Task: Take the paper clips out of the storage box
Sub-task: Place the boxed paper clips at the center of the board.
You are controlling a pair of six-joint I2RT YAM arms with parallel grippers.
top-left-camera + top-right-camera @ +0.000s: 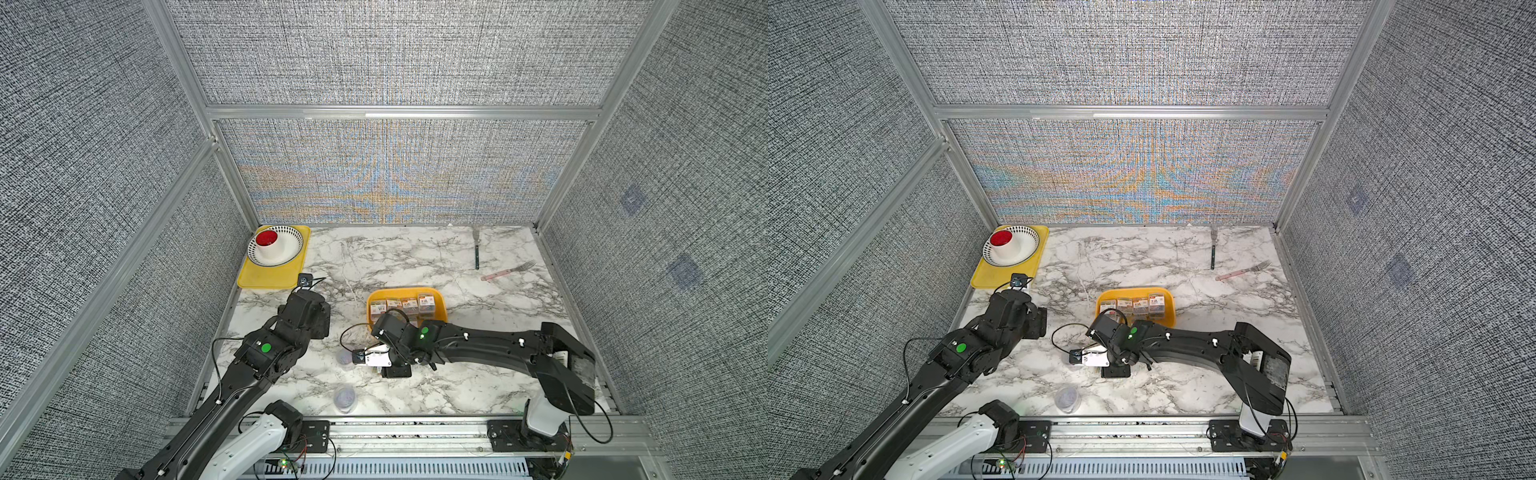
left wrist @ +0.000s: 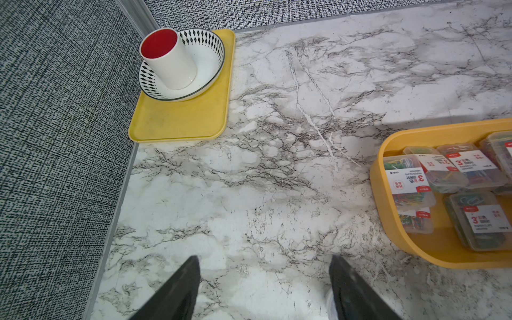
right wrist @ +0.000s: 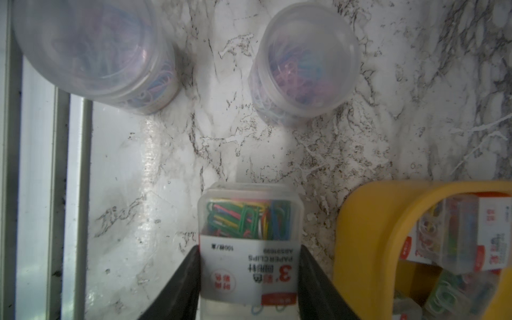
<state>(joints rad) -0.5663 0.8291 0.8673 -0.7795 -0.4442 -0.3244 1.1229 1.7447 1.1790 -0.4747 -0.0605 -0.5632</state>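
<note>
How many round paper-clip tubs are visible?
2. One tub by the front rail; the other tub just behind it, both outside the storage box, whose inside is partly hidden.

**Item 1: rectangular pack (image 3: 249, 216), right wrist view.** White label carrying:
- a large red "3"
- Chinese characters beside the "3"
- "PAPER CLIPS" in grey capitals
- a small code line, blurred, possibly "ABS91690"
- "100" followed by small characters
- a round red stamp, characters not legible
- a red strip at the label's edge, white print too small to read

**Item 2: packs inside the storage box (image 2: 381, 205), left wrist view.**
- Near-corner pack (image 2: 407, 184): red "3", Chinese characters, "PAPER CLIPS".
- Flat-lying pack (image 2: 486, 221): red "3", "PAPER CLIPS".
- Third pack (image 2: 469, 163): red "3", the rest too small.

**Item 3: both top views.** Labels show only as white and red; no print is legible.
</note>
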